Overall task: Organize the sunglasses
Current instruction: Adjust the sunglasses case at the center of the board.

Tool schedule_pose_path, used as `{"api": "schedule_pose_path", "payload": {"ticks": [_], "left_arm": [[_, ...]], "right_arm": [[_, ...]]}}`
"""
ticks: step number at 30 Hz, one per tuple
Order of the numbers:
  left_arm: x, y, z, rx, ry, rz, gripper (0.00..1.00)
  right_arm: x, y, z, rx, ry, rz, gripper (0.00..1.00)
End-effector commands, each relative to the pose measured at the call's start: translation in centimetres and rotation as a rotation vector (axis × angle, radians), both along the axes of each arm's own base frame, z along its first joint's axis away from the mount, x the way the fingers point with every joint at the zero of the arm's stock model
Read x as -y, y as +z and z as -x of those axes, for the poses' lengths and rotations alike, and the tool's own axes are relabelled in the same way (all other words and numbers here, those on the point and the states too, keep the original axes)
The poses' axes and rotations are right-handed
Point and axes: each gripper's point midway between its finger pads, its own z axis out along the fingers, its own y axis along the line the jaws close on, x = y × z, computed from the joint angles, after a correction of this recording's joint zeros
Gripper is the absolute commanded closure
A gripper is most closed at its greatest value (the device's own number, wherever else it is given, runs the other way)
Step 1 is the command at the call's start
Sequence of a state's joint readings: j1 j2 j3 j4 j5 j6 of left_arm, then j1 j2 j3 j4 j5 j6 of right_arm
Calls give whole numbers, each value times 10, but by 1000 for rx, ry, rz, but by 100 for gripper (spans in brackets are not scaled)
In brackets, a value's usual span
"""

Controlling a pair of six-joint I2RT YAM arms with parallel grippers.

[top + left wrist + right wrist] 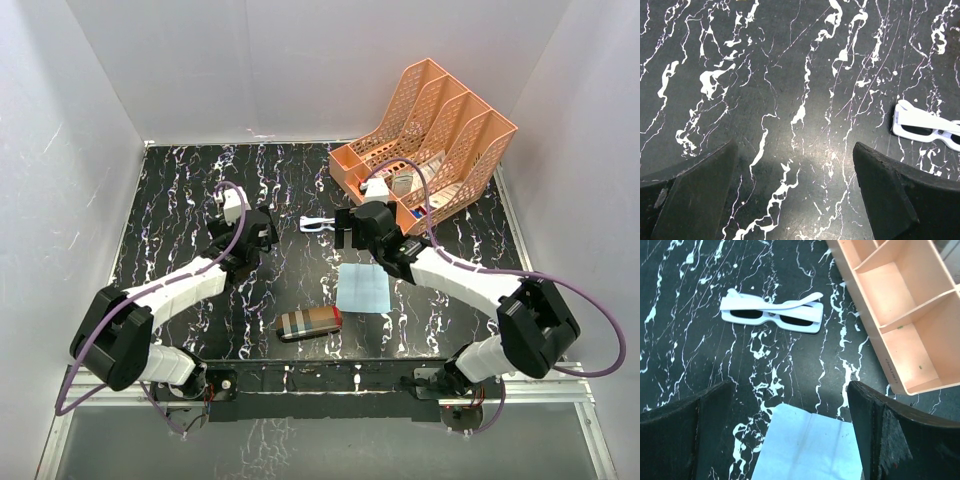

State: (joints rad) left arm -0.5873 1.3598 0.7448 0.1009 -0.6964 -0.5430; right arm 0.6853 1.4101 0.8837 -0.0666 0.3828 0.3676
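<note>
Your left gripper (795, 150) and right gripper (790, 390) gape empty; thin white-framed sunglasses (772, 315) lie upper left, right wrist view.

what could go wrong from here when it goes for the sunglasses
The sunglasses lie flat and thin on the table, so the open right pincer may push them along rather than grip. The left pincer, also open, sits just the other side of them; both reaching in could clash. The blue cloth lies close by the right pincer and might get dragged.
</note>
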Motion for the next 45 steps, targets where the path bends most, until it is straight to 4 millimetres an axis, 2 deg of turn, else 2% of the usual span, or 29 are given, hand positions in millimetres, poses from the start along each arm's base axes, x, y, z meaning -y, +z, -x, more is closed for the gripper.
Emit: {"api": "schedule_pose_path", "payload": {"ticks": [1,8,13,16,20,26,29,35,38,45], "left_arm": [[-2,1,5,8,-5,2,1],[-22,-4,23,37,109,101,1],[-37,-10,37,-12,156,63,1],[-49,-9,44,1,211,54,1],[-34,-2,42,49,109,125,1],[-24,1,42,56,60,171,2],[-18,-2,43,45,34,192,4],[-14,-9,45,34,15,205,5],[-15,-13,44,10,24,193,5],[-13,-14,45,5,14,201,5]], "right_arm": [[-20,17,0,-15,123,12,2],[-45,4,34,-142,352,108,5],[-68,-2,80,-211,545,130,9],[-77,-11,112,-277,618,133,11],[-84,-22,153,-333,649,132,24],[-81,-24,199,-376,621,46,25],[-78,-22,216,-389,612,9,31],[-68,-41,236,-428,595,23,45],[-66,-54,242,-456,592,16,59],[-65,-73,242,-460,571,-5,59]]}}
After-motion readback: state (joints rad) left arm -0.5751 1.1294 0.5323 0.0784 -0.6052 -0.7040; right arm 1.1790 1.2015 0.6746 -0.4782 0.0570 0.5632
